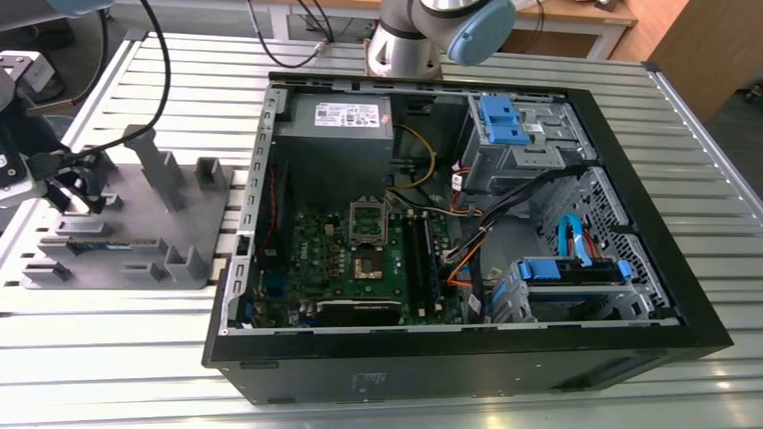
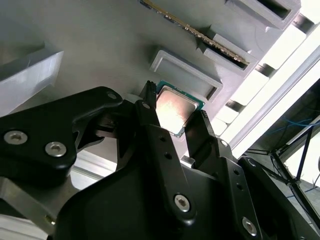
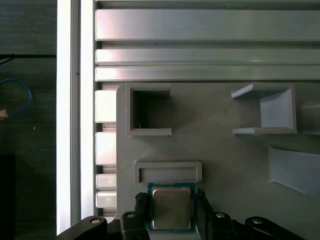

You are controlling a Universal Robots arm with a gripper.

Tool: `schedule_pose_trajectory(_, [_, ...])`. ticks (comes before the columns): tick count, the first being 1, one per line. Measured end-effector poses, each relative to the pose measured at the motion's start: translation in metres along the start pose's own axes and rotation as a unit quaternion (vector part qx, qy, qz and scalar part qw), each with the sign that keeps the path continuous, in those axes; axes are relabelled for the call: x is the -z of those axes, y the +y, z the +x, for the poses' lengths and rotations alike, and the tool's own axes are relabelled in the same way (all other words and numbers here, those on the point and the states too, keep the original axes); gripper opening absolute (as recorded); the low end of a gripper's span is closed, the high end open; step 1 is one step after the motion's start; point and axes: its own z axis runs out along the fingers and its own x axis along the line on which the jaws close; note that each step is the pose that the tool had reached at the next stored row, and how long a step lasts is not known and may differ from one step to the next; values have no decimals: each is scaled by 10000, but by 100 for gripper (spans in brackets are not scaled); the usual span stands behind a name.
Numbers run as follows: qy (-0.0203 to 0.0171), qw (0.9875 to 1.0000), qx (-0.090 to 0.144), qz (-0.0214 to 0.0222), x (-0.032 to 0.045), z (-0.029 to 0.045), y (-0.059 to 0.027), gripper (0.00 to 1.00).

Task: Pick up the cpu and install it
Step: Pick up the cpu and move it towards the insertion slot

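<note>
The black, bolt-studded gripper clamps the cpu, its two slim fingers pressed on opposite edges of the small square chip. The chip's brushed silver lid is ringed by a thin green border. It sits low over the matte grey plastic tray, just beside a shallow rectangular raised frame. At the exterior view's left, tray and gripper rest on a ribbed aluminium table, well apart from the open black case and its green motherboard.
</note>
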Motion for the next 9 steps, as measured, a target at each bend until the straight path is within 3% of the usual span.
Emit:
schedule_pose_trajectory(6, [1,10000,0,0,6,1,0,47])
schedule_pose_trajectory(9, [0,10000,0,0,52,-1,2,47])
